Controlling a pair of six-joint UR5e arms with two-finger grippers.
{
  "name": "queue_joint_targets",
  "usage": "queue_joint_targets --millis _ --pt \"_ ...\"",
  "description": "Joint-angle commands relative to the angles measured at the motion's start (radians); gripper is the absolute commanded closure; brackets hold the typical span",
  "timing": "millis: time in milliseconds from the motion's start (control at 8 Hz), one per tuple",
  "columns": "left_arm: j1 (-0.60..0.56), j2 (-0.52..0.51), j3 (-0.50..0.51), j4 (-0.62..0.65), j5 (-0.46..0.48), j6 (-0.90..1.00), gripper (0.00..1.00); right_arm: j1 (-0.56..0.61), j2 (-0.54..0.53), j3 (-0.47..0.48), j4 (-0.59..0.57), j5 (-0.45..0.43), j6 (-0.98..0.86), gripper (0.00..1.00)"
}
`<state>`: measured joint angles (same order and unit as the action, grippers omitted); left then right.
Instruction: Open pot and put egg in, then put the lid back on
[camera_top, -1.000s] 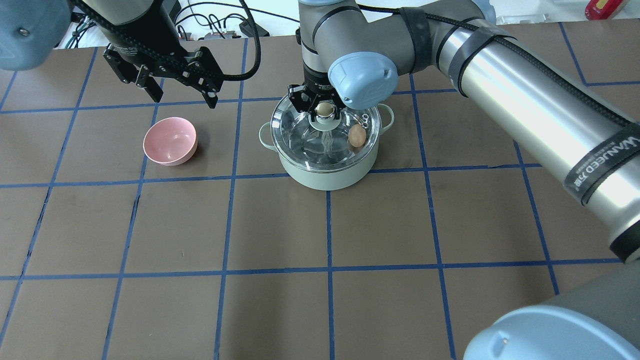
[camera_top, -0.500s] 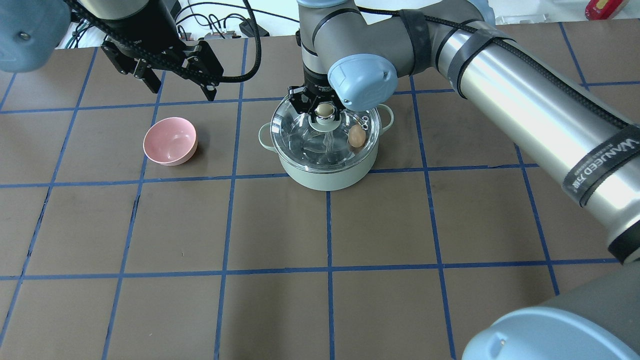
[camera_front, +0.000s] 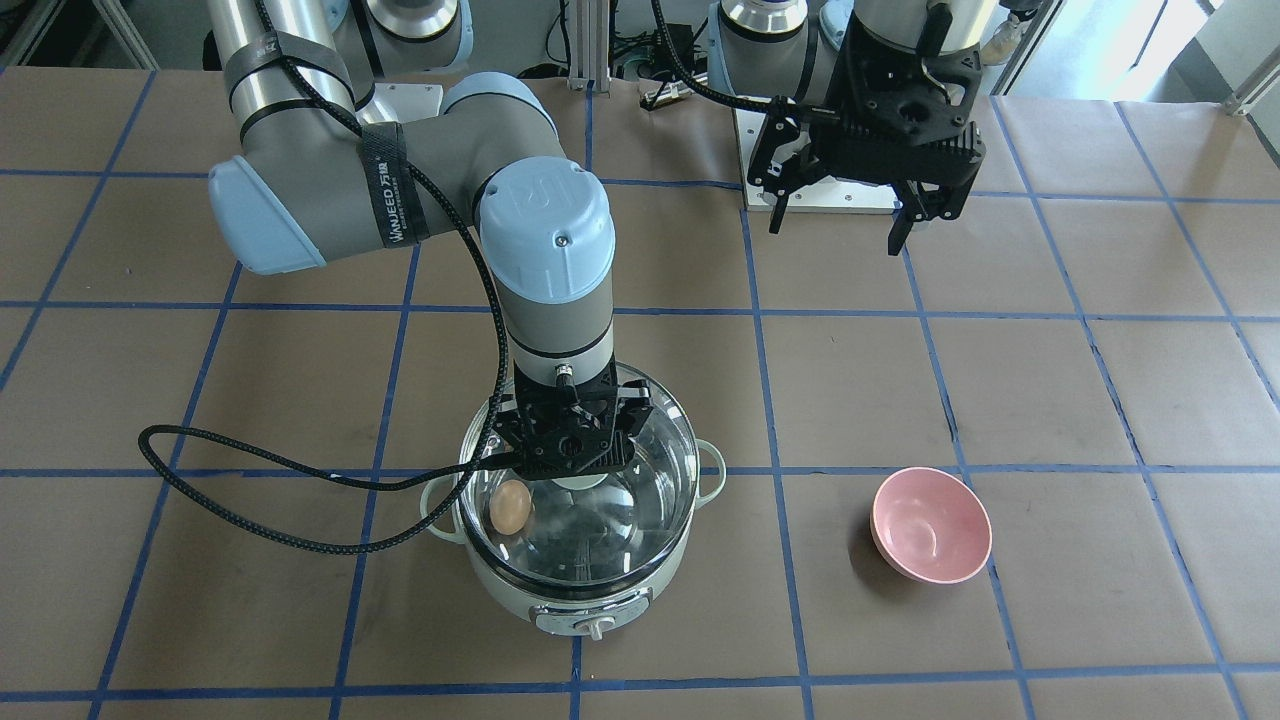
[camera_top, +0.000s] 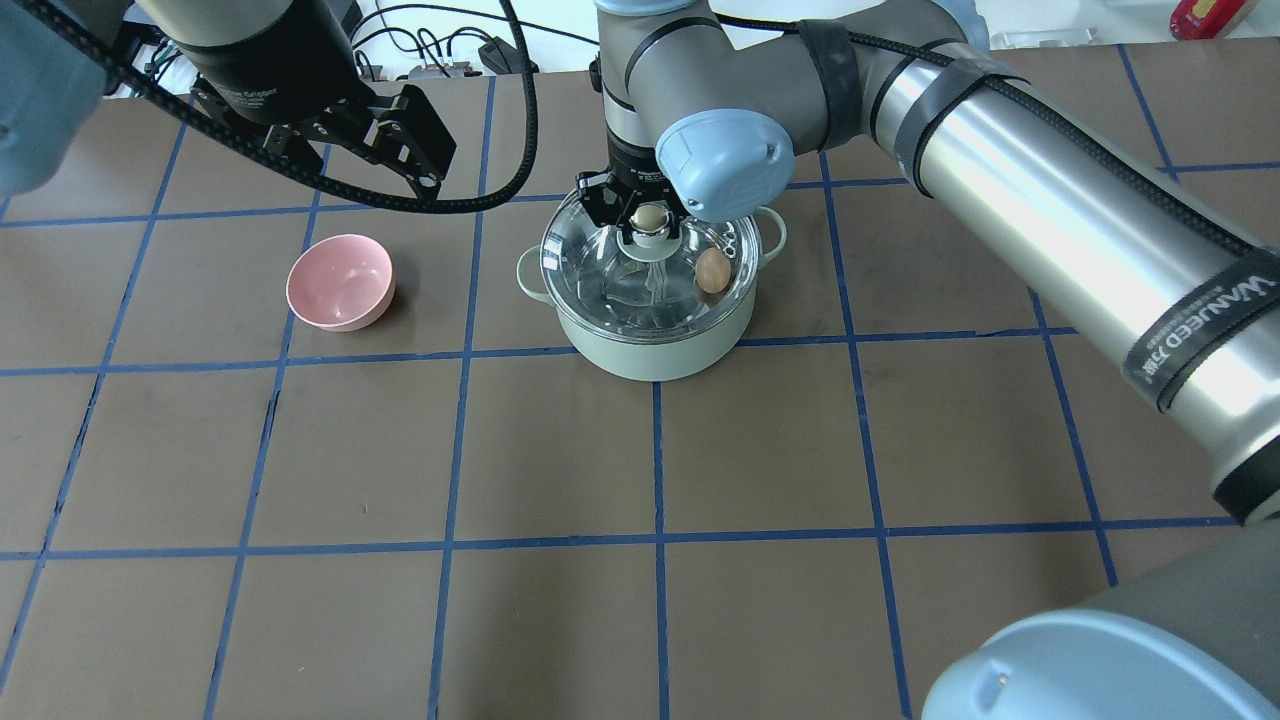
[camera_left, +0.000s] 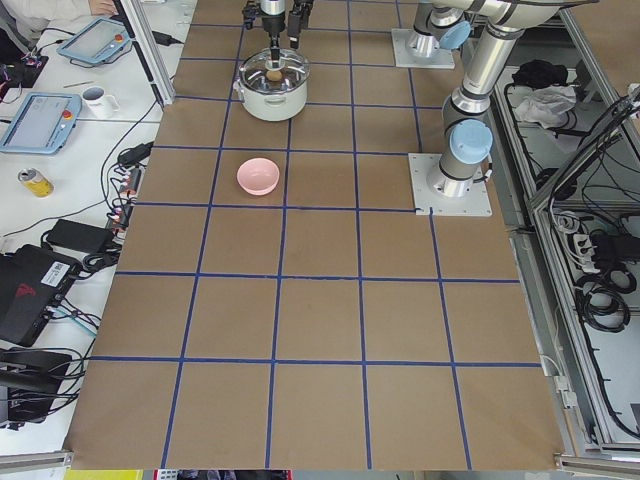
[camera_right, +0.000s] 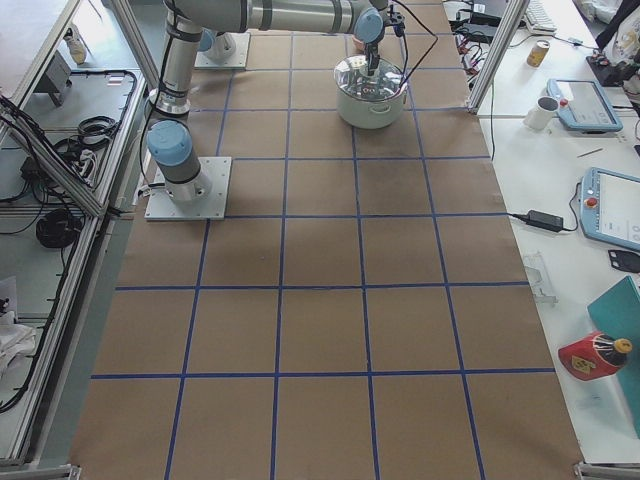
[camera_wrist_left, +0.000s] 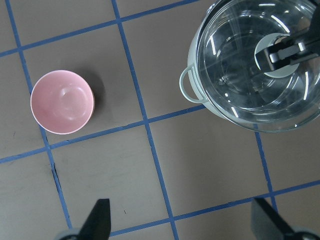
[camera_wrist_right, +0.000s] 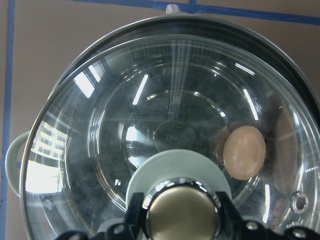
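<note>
The pale mint-green pot (camera_top: 650, 352) stands mid-table, its knob panel (camera_front: 590, 622) facing away from me. The tan egg (camera_top: 713, 270) lies inside it, seen through the glass in the front view (camera_front: 510, 506) and the right wrist view (camera_wrist_right: 244, 152). The clear glass lid (camera_top: 615, 290) covers the pot, slightly off-centre from the rim (camera_wrist_right: 300, 50); I cannot tell whether it rests fully. My right gripper (camera_top: 649, 218) is shut on the lid's gold-beige knob (camera_wrist_right: 182, 212). My left gripper (camera_top: 355, 165) is open and empty, raised at the back left.
An empty pink bowl (camera_top: 340, 283) sits left of the pot, about one grid square away; it also shows in the left wrist view (camera_wrist_left: 62, 102). A black cable (camera_front: 250, 490) loops from my right wrist over the table beside the pot.
My left gripper has drawn back and up, away from the bowl. My right gripper, the lid and the egg have barely moved.
</note>
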<state>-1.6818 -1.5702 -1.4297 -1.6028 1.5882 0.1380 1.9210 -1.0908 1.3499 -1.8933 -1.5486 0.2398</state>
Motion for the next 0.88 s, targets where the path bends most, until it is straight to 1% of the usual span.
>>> queue_joint_targets --millis 0,125,250,375,500,625,750 --pt "-0.004 0.018 -0.015 0.009 -0.004 -0.012 0.0 0.0 0.0 0.0 -0.003 0.001 -0.025 1.0" --pt "-0.006 -0.01 -0.02 0.045 -0.002 -0.023 0.0 0.0 -0.004 0.0 -0.003 0.002 -0.024 1.0" --pt "-0.007 -0.007 -0.031 0.055 -0.008 -0.029 0.0 -0.002 -0.009 0.0 -0.022 0.004 -0.025 1.0" --pt "-0.004 -0.01 -0.026 0.082 -0.023 -0.082 0.0 -0.002 -0.008 0.0 -0.03 0.008 -0.031 1.0" --pt "0.034 -0.031 -0.023 0.127 -0.01 -0.107 0.0 -0.002 -0.009 0.0 -0.03 0.01 -0.033 1.0" --pt "0.08 -0.016 -0.021 0.062 -0.007 -0.109 0.0 -0.002 -0.011 0.0 -0.038 0.01 -0.036 1.0" --pt "0.102 -0.045 -0.021 0.104 -0.008 -0.126 0.0 -0.002 -0.008 0.002 -0.044 0.01 -0.046 1.0"
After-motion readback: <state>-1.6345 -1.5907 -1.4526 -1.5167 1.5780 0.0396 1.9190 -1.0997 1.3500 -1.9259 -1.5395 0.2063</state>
